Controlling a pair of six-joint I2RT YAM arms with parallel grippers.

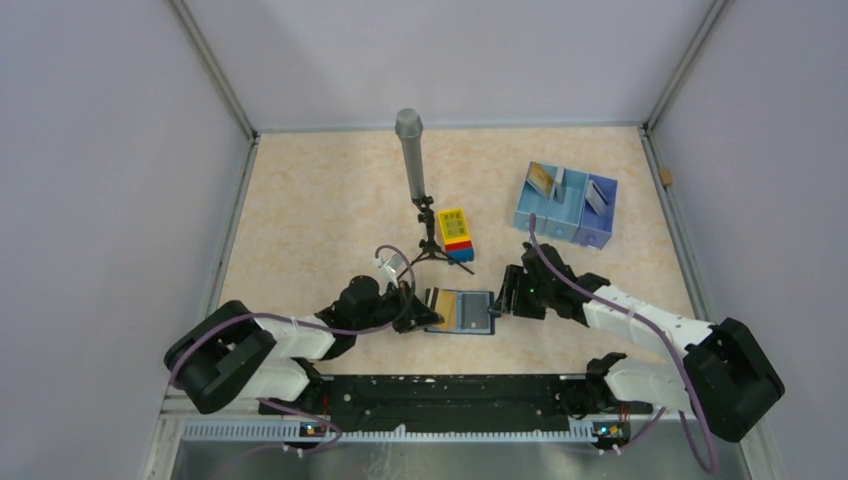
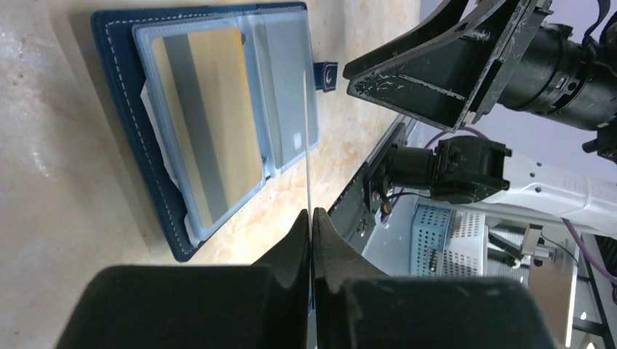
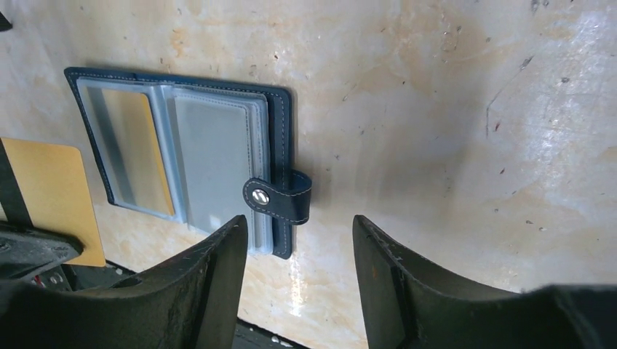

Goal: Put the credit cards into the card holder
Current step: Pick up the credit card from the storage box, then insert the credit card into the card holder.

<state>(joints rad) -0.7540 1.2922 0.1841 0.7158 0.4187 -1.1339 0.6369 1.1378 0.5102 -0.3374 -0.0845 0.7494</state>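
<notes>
The left gripper [image 2: 311,212] is clenched on a gold card [image 3: 51,189], which the left wrist view shows edge-on between the fingertips. From above, the card's free end reaches toward 12 o'clock, over the left edge of the wallet [image 1: 460,312]. The wallet lies open and flat on the table [image 1: 320,200], and another gold card [image 3: 134,153] shows behind its left clear sleeve. At the wallet's 3 o'clock the right gripper [image 3: 298,222] hangs released, its jaws apart and holding nothing, just beside the snap tab [image 3: 280,196]. At 1 o'clock from that gripper, well apart, a pale blue tray [image 1: 550,225] holds three more cards [image 1: 541,178]. At the wallet's 12 o'clock stand a toy block [image 1: 456,232] and a microphone stand [image 1: 411,150].
</notes>
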